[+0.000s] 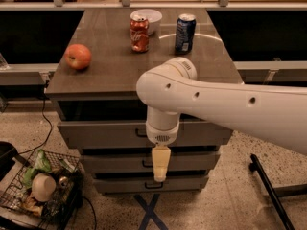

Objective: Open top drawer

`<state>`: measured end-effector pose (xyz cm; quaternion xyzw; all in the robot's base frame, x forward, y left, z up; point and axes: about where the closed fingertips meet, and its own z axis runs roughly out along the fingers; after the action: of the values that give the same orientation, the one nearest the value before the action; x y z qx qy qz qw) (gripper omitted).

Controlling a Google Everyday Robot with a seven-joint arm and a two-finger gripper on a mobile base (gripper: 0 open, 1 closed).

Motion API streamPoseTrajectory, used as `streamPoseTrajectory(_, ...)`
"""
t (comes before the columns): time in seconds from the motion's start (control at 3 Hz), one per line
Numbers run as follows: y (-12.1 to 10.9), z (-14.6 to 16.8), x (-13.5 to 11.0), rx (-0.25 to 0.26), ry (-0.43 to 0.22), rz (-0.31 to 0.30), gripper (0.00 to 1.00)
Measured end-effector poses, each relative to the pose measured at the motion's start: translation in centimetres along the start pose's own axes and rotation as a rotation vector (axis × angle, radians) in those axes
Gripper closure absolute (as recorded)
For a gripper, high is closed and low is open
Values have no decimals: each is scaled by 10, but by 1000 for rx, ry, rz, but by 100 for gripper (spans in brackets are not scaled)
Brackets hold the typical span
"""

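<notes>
The top drawer (96, 134) is the highest of three grey fronts in the near face of the cabinet (218, 73), directly under the brown top. Its long axis runs from left to right and the front faces the near side. A dark band lies between the cabinet top and this front; I cannot tell if the drawer is pulled out a little. Its small dark handle (140, 133) is at the centre, and the white arm (216, 99) covers part of it.

The arm comes in from the right and bends downward in front of the cabinet. The gripper (159, 166) hangs with its tip pointing down, just right of the handle and lower, in front of the middle drawer (196, 161). It holds nothing; whether it is clenched or released I cannot tell. The bottom drawer (120, 183) is under it.

On the cabinet top a white bowl (146, 18) stands at the far edge, its inside hidden. Near it are a red can (139, 34) and a blue can (184, 32), both upright, and an apple (78, 56) at the left.

On the floor at the near left, a wire basket (18, 175) contains a pale round thing (43, 187), green packaging (41, 161) and other small items.
</notes>
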<state>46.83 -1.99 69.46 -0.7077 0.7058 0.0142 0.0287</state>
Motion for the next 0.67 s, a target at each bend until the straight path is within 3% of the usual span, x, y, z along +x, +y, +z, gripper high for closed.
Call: streamPoseTrajectory(0.67, -7, 29, -10, -55, -31, -20, 0)
